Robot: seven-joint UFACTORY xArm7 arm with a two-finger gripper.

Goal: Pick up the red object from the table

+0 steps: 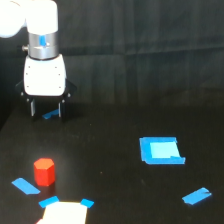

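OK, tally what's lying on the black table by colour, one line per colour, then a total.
Red: 1, the red block.
Blue: 6, the square patch; tape strips at near right, near left, and behind the fingers; and two tape corners on the white patch.
White: 1, the white patch at the bottom edge.
Total: 8.

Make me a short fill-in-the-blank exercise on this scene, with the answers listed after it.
1. The red block stands on the ____ table.
2. The gripper hangs above the table with nothing between its fingers, so the block is not yet ____.
3. The block sits toward the exterior view's ____ side.
4. The square patch on the table is ____ in colour.

Answers: black; picked up; left; blue
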